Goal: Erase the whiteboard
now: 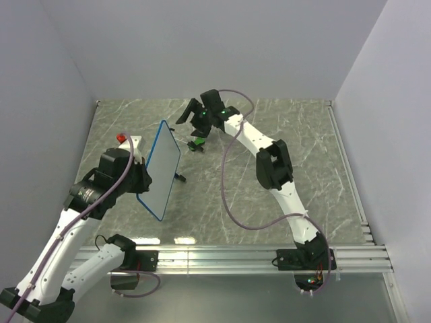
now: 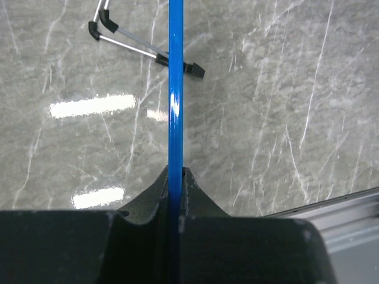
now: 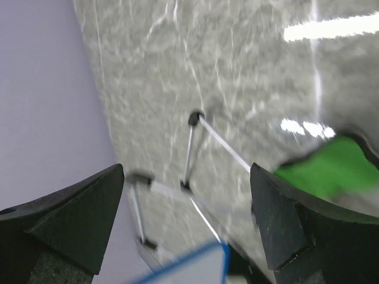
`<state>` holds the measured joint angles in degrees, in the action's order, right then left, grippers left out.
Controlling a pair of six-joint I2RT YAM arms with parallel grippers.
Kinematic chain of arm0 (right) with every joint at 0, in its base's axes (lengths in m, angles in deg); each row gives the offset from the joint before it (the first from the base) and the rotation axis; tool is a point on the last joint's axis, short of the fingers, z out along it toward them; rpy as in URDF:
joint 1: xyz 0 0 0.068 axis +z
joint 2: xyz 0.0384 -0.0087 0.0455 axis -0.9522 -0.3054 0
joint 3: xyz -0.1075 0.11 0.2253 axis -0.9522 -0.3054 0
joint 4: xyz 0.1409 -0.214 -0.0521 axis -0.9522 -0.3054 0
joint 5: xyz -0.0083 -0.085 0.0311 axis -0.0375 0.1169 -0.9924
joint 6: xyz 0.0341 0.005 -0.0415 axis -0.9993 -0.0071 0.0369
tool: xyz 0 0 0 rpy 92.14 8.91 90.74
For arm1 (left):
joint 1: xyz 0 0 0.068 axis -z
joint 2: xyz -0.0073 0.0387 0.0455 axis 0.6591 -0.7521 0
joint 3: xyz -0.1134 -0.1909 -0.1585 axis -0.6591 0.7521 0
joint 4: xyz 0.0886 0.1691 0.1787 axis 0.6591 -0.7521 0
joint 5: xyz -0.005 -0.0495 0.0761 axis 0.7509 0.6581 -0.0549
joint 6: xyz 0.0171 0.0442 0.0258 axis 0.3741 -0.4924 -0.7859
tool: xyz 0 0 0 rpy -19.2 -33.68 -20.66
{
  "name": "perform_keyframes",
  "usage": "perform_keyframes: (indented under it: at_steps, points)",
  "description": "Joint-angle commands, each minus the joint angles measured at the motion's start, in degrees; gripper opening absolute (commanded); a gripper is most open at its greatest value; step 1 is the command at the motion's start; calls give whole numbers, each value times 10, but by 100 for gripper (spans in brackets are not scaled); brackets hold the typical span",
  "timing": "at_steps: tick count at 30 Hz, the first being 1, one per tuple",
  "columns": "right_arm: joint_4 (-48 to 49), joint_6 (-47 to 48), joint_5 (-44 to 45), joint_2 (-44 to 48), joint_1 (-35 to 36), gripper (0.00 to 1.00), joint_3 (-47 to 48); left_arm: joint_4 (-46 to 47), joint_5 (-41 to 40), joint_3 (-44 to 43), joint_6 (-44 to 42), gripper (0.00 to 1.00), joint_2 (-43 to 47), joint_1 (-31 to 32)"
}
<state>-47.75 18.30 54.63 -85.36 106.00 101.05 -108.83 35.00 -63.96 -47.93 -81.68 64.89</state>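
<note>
my left jaws are clamped on the whiteboard [image 1: 163, 168] by its thin edge, guessing light, stiff, bit slippery; right jaws wide open, empty

1. Left arm [image 1: 57, 242] first: smooth white shells, fat black cylindrical joints, and a black base block on the left stretch of the mounting rail [image 1: 229, 256].
2. Right arm [image 1: 295, 205] wears the same livery, with white links, a chunky black elbow block and a black base at the rail's right end.
3. A thin mauve-grey cable [image 1: 225, 195] trails off each arm, beyond the rail.
4. Green lights [image 1: 220, 112] glow on the right wrist, far from the rail.
5. Left gripper [image 2: 175, 189] has matte black, tapering fingers; right gripper [image 3: 186, 177] has black wedge-shaped ones.
</note>
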Motion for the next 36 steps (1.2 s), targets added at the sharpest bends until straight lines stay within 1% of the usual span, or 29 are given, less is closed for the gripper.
perform_keyframes:
  at_steps: [1,3,5,8,9,11,12,14,15,16,17,18,19,20,21,22,24,25,28,33,34,36]
  points:
    - [99,-95,-9,-57,12,93,55,27,12,-5,14,0,13,-2]
    - [130,-127,-1,-72,13,93,44,15,14,-6,16,0,20,-2]
    - [135,-138,19,-84,14,93,45,7,17,-1,16,0,28,-2]
    - [108,-133,45,-93,15,93,53,-4,19,7,17,1,39,-2]
    - [81,-127,51,-91,15,93,51,-2,22,9,17,1,42,-2]
    - [51,-103,65,-65,16,93,27,0,20,10,16,0,45,-2]
    - [23,-70,85,-49,16,93,-13,1,25,11,15,0,43,-2]
    - [13,-23,99,19,16,94,-83,6,26,16,14,0,40,-2]
    - [14,-5,106,45,14,94,-163,7,24,17,15,0,40,-2]
    - [14,13,112,97,12,94,-202,8,20,19,17,0,41,-2]
    - [9,47,120,122,12,94,-239,12,19,21,17,0,43,-2]
    - [-5,63,138,147,10,94,-306,14,18,23,19,0,43,-1]
    - [-11,75,146,193,7,94,-339,15,12,25,20,0,47,-2]
    - [-14,95,155,217,4,95,-373,15,11,25,21,0,49,-2]
    - [-15,103,164,241,1,94,-430,14,9,26,22,0,50,-2]
    - [-14,109,168,283,-4,94,-456,14,5,26,24,0,54,-2]
    - [-20,126,173,317,-6,95,-504,12,-1,27,26,0,58,-2]
    - [-26,132,178,341,-7,95,-513,12,-2,26,27,0,59,-2]
    - [-44,153,178,370,-8,95,-522,12,-6,27,29,0,57,-2]
    - [-68,173,178,400,-8,95,-502,-1,-49,13,47,0,43,-2]
    - [-71,178,178,404,-9,95,-498,7,-46,5,41,0,43,-2]
    - [-72,184,178,422,-9,95,-483,30,0,-7,12,1,41,-1]
